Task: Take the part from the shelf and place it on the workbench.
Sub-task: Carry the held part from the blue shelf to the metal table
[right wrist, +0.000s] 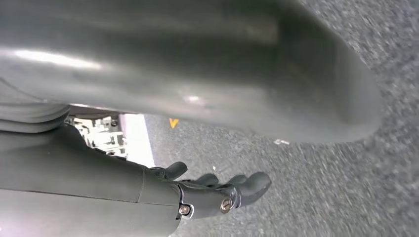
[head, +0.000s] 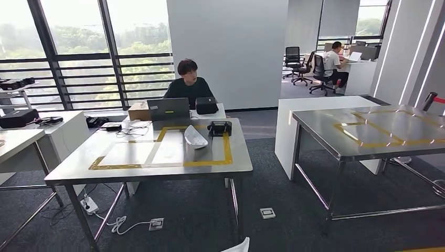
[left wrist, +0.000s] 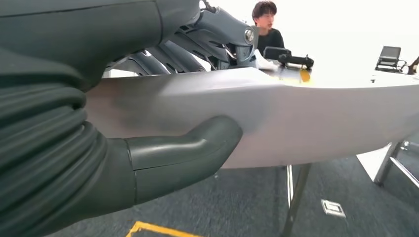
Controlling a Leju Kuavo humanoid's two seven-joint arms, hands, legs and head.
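**Carrying the part toward the workbench**

The left hand (left wrist: 163, 148) grips the part (left wrist: 296, 123), a long pale grey moulded shell: the thumb (left wrist: 197, 148) presses on one face and the darker fingers (left wrist: 217, 34) wrap over the far edge, so the fingers are clamped on it. In the head view a white tip of the part (head: 239, 245) pokes up at the bottom edge, low and in front of the robot, well short of any table.

The right hand (right wrist: 217, 195) hangs over the carpet with its fingers held out, only slightly bent, and nothing in them. A large grey curved surface lies close above it in the right wrist view; I cannot tell what that is.

Ahead stands a steel table (head: 78, 163) marked with a yellow tape outline (head: 210, 161); a white shell (head: 195, 136) already lies inside the tape, beside a small black device (head: 219, 128). A person (head: 189, 84) sits behind it at a laptop (head: 168, 109). A second steel table (head: 325, 139), also taped, stands to the right.

Judging by this, the pick from the shelf is done and the transport step is in hand. Which table is the workbench I cannot say. The next move calls for closing the distance, raising the part above the tabletop edge, and setting it down inside a taped outline, clear of whatever already lies there, before the fingers let go.
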